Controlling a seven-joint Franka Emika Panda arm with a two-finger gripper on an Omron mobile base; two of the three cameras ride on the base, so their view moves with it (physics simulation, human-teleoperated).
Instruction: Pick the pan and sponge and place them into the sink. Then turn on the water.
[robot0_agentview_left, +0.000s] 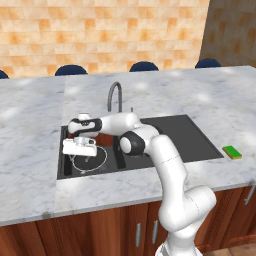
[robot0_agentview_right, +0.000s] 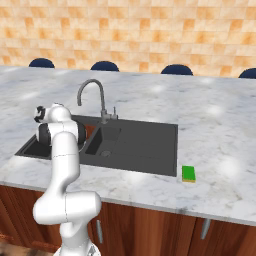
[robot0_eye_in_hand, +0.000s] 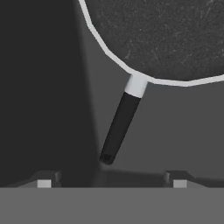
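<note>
The pan (robot0_eye_in_hand: 166, 35), dark inside with a thin silvery rim, lies in the larger basin of the sink (robot0_agentview_left: 170, 135). Its black handle (robot0_eye_in_hand: 120, 127) points toward my gripper (robot0_eye_in_hand: 111, 179). The two fingertips (robot0_eye_in_hand: 43, 181) stand wide apart, open, on either side of the handle's end and touch nothing. In the left base view my gripper (robot0_agentview_left: 82, 156) hangs low over the pan (robot0_agentview_left: 98, 157) in the left basin. The green sponge (robot0_agentview_left: 231, 152) lies on the counter to the right of the sink (robot0_agentview_right: 145, 142), also seen as the sponge (robot0_agentview_right: 188, 173) in the right base view.
A grey gooseneck faucet (robot0_agentview_left: 114, 95) rises behind the basins, seen as the faucet (robot0_agentview_right: 92, 87) from the right. Marble counter (robot0_agentview_left: 30, 165) surrounds the sink. Dark stool tops (robot0_agentview_left: 144, 66) line the counter's far edge. The basin wall (robot0_eye_in_hand: 39, 87) stands close on the left of the hand view.
</note>
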